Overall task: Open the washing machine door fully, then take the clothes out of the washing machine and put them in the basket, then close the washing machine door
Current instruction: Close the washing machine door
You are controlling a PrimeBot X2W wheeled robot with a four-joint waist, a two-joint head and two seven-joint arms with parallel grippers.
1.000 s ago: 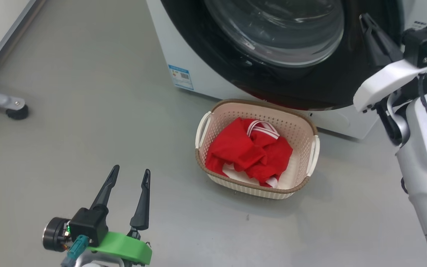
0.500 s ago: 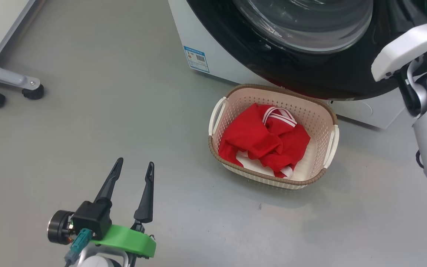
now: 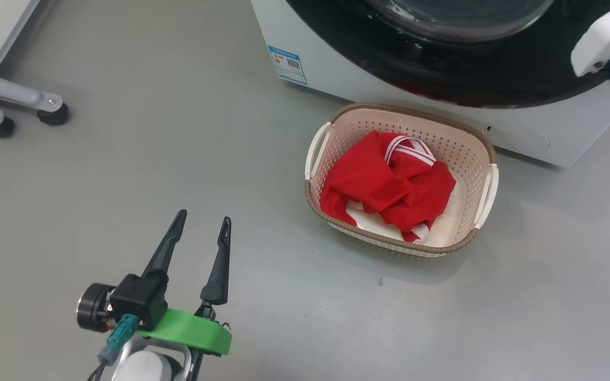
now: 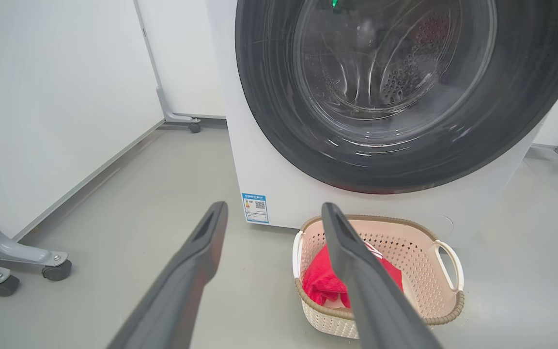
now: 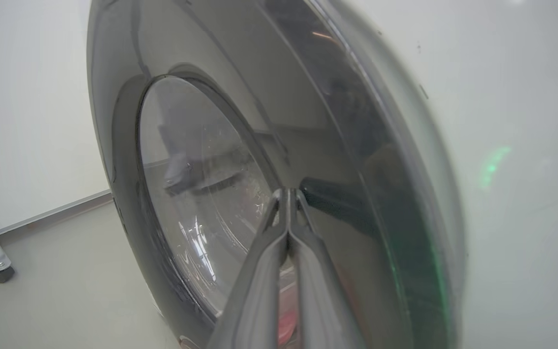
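Castor legs: grey metal legs on black wheels (image 3: pixel 45 108) stand on the grey floor (image 3: pixel 178 137) at the far left, well apart from everything else.
Left gripper (image 3: pixel 203 217): hangs over bare floor with its two dark fingers spread wide and nothing between them; in the left wrist view it (image 4: pixel 273 207) points towards the machine's front.
Blue sticker (image 3: pixel 287 64): low on the machine's white front, at its left corner.
Basket (image 3: pixel 442 145): on the floor just in front of the washing machine (image 3: pixel 522 132), below the door.
Clothes (image 3: pixel 384 185): a crumpled red heap with white striped trim, lying inside the basket.
Washing machine door (image 4: pixel 269 97): stands ajar, its right side still out from the machine's front, with the steel drum visible through the glass.
Right gripper (image 5: pixel 287 191): fingers pressed together and empty, tips at the door's glossy black rim beside the glass; contact cannot be told.
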